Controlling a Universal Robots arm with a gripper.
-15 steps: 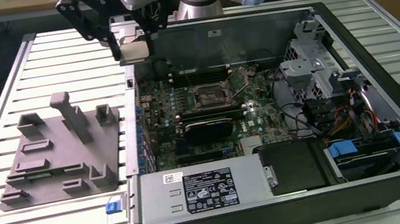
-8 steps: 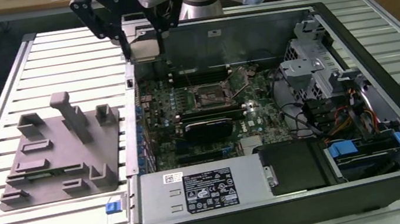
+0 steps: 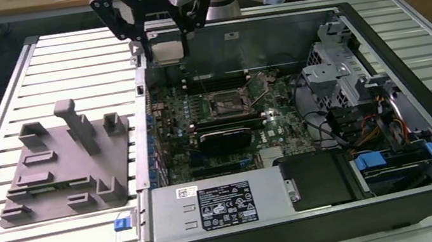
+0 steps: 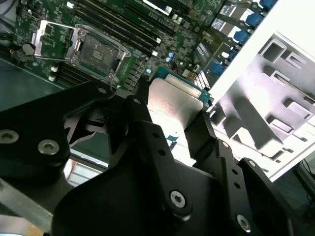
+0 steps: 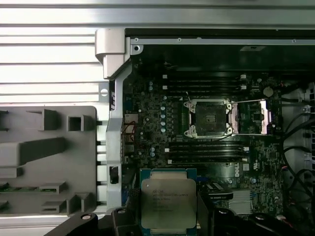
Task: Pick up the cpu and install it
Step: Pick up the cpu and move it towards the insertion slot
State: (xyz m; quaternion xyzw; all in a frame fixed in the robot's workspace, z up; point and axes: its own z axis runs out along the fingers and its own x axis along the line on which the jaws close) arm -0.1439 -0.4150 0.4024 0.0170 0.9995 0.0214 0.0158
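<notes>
My gripper (image 3: 168, 56) is shut on the cpu (image 3: 167, 49), a flat square chip with a silver metal top. It hangs above the far left corner of the open computer case in the exterior view. In both wrist views the black fingers (image 5: 206, 214) clamp the cpu (image 5: 169, 201) (image 4: 174, 105) on two opposite sides. The motherboard socket (image 3: 226, 102) (image 5: 210, 118) (image 4: 96, 49) lies in the middle of the board with its metal load plate swung open and nothing in it. The cpu is held well above it and off to one side.
The open case (image 3: 425, 147) lies on a slatted metal table (image 3: 63, 73). A grey plastic fixture block (image 3: 63, 163) (image 5: 44, 157) sits on the exterior view's left of the case. Inside are a power supply (image 3: 211, 205), a metal drive cage (image 3: 346, 69) and loose cables (image 3: 371, 130).
</notes>
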